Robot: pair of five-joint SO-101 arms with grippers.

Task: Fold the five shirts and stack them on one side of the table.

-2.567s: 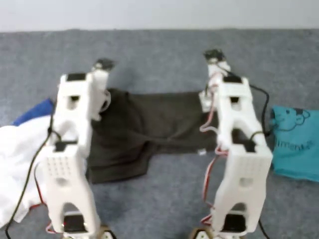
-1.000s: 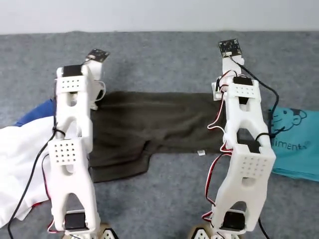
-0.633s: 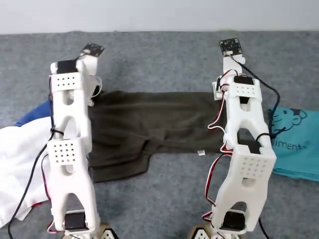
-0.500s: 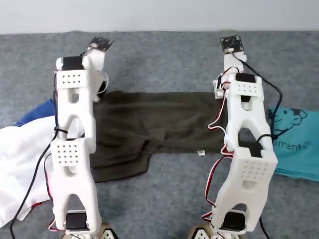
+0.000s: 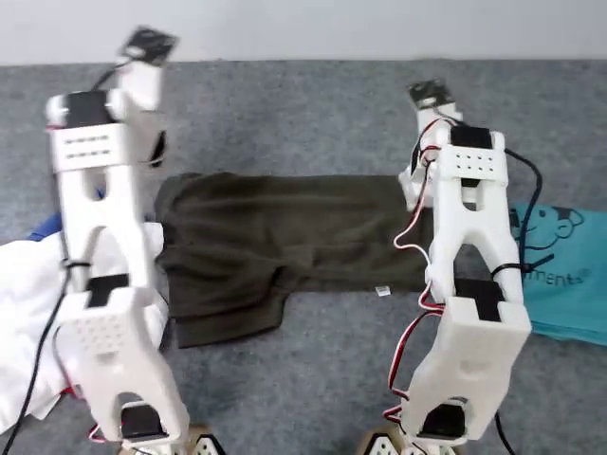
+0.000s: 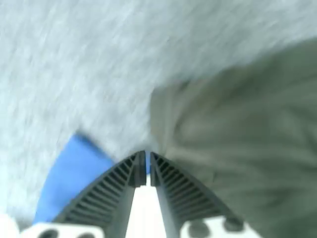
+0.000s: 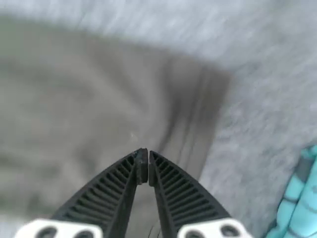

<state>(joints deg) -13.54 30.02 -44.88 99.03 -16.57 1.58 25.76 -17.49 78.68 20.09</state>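
Note:
A dark olive shirt (image 5: 285,237) lies spread across the middle of the grey table, its lower left part hanging down as a flap. My left gripper (image 6: 147,166) is shut with nothing in it, raised above the shirt's left edge (image 6: 237,139) where a blue cloth (image 6: 74,173) begins. In the high view the left arm (image 5: 95,161) stands tall at the left. My right gripper (image 7: 144,159) is shut and empty, just above the shirt's right end (image 7: 74,89), close to its edge. In the high view the right arm (image 5: 465,190) stands over that end.
A white shirt (image 5: 28,294) with a blue part (image 5: 43,227) lies bunched at the left edge. A teal printed shirt (image 5: 569,275) lies at the right edge and reappears in the right wrist view as the teal shirt (image 7: 302,198). Bare grey table (image 5: 303,114) stretches behind the dark shirt.
The left arm has risen and swung left, off the dark shirt's left corner. The right arm has lifted slightly. The dark shirt lies flatter than at the start.

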